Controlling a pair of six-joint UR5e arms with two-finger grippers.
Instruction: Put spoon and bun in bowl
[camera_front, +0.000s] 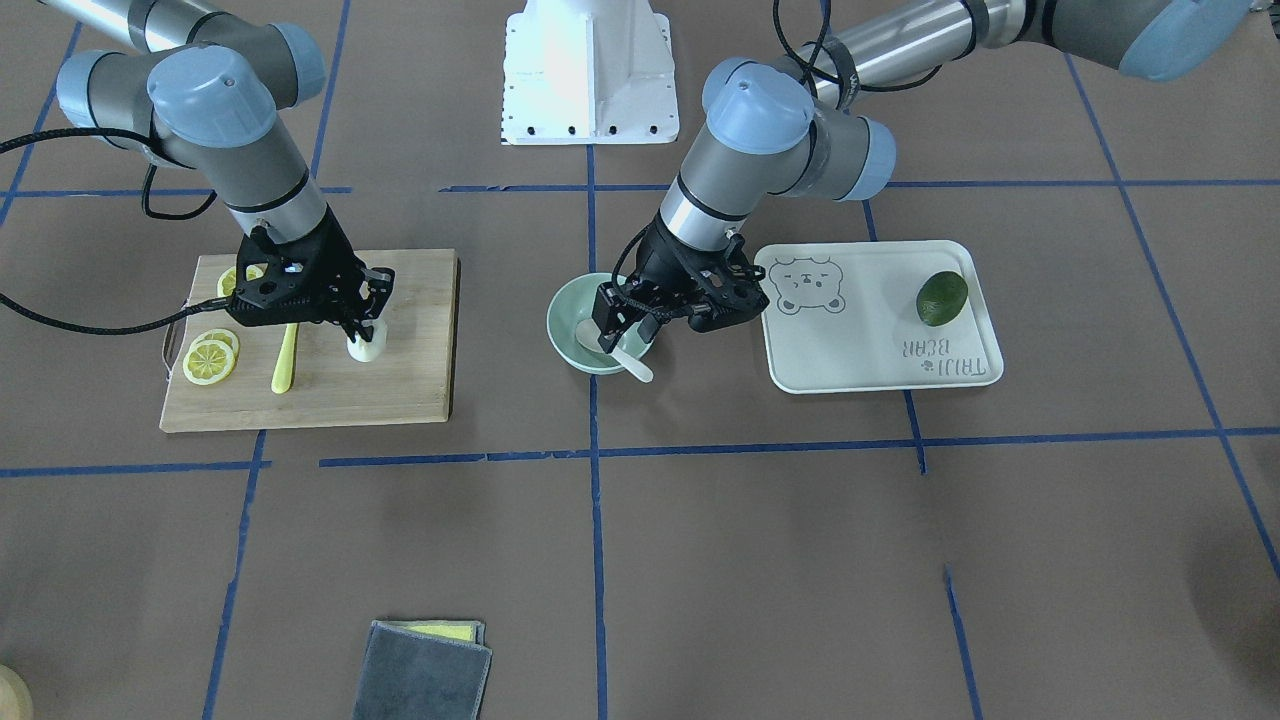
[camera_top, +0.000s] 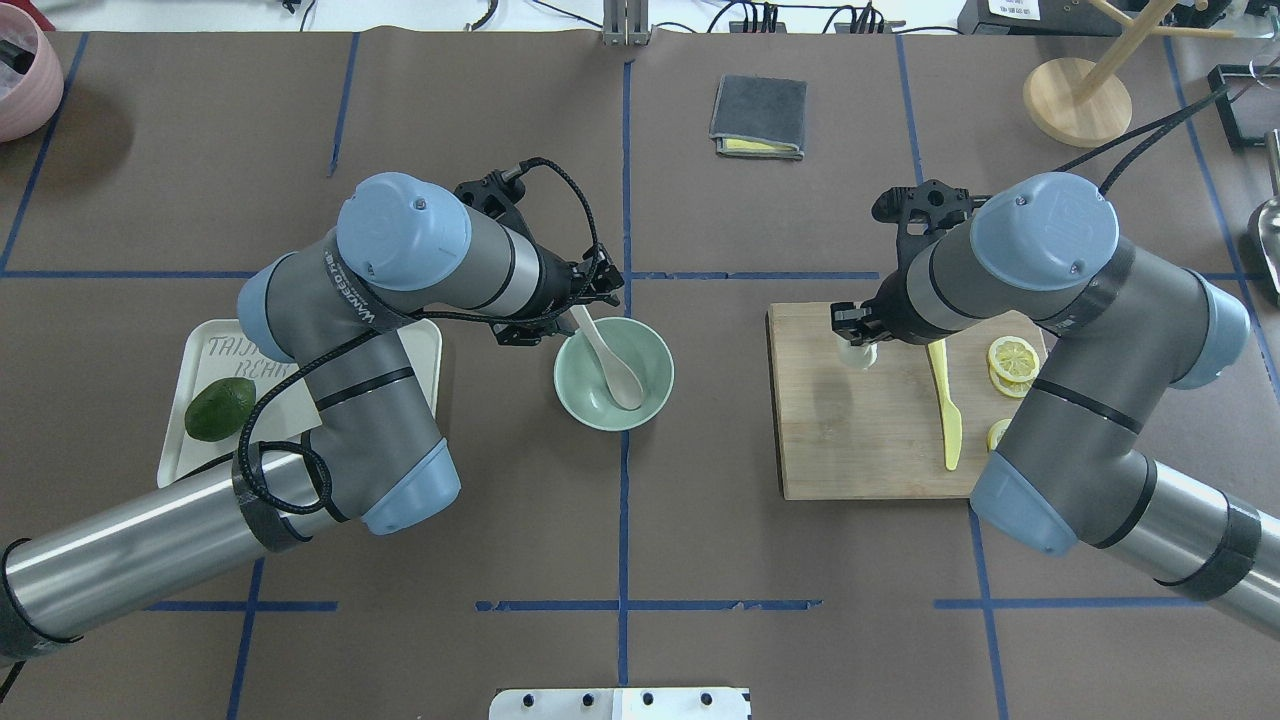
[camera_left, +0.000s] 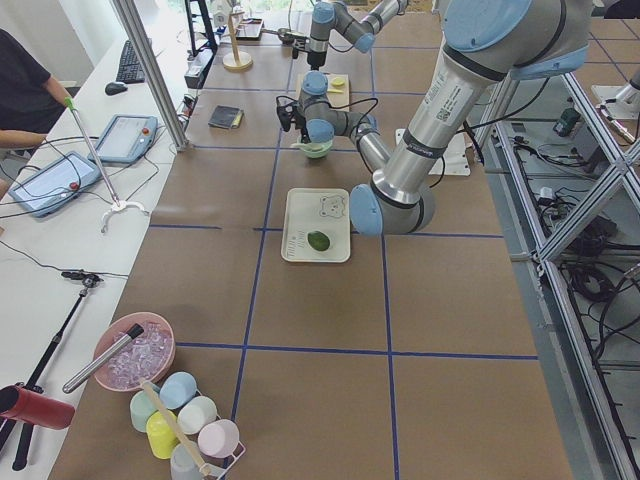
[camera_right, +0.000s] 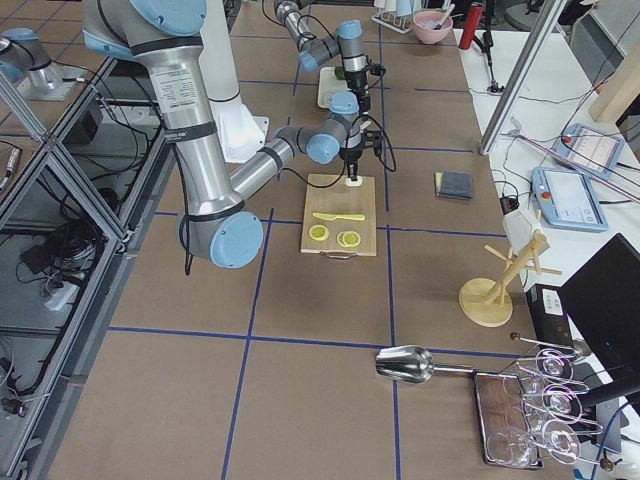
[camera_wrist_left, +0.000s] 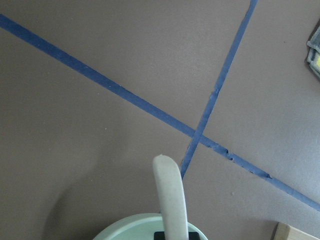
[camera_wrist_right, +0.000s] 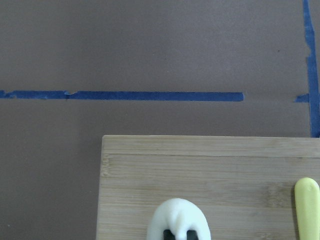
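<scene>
On the table (camera_front: 700, 560), right hand (camera_front: 362, 328) pinching the bun (camera_front: 366, 347) should approach the bowl (camera_top: 585, 405) once left hand (camera_front: 622, 335), letting go of the spoon (camera_top: 612, 360), clears.

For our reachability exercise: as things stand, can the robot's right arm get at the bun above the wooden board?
Probably yes: the right gripper hangs right at the bun, and the yellow knife and lemon slices lie off to one side.

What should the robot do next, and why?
Probably carry the lifted bun to the bowl with the right gripper, whose fingers are closed on it. The spoon lies in the bowl; the bun is not there yet.
</scene>
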